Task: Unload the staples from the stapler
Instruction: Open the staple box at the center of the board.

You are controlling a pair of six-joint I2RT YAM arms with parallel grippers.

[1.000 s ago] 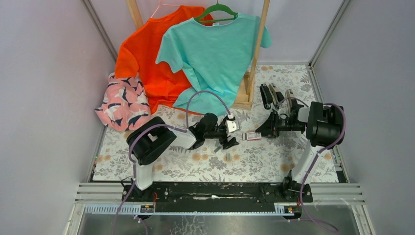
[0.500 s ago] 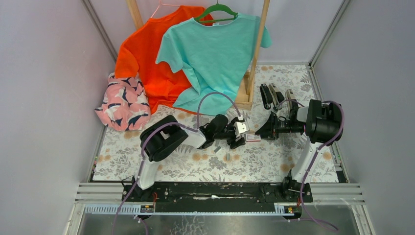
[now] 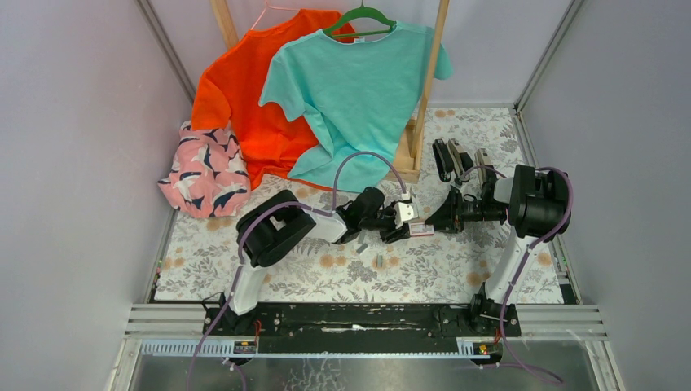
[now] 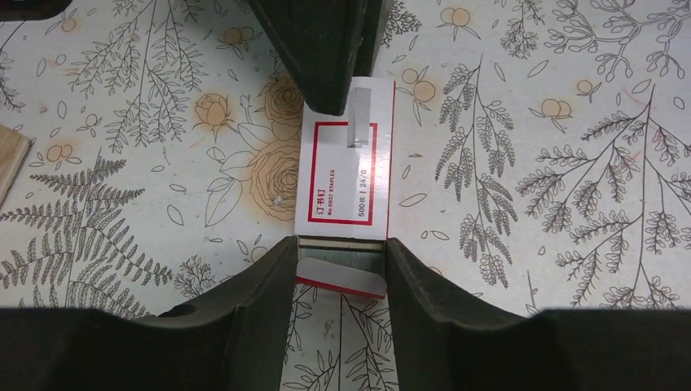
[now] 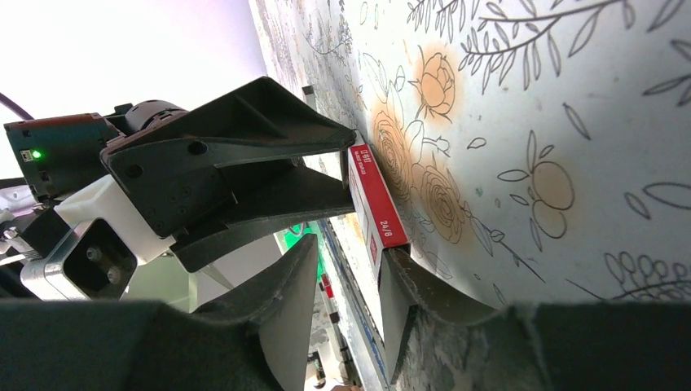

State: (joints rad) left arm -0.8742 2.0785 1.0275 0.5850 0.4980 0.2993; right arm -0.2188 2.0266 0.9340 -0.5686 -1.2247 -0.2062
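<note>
In the top view the staple box (image 3: 421, 229) lies on the worktop (image 3: 456, 273) just right of centre. The left hand (image 3: 410, 225) is at its left end and the right hand (image 3: 437, 224) at its right end. In the left wrist view the staples (image 4: 342, 257) sit inside the box's open end, low in the middle of the frame, between that hand's fingers (image 4: 261, 285). The staplers (image 3: 456, 160) lie behind the right hand, toward the upper right. Hanging shirts (image 3: 350, 90) fill the top centre, and a bundled cloth (image 3: 204, 171) lies at the upper left.
</note>
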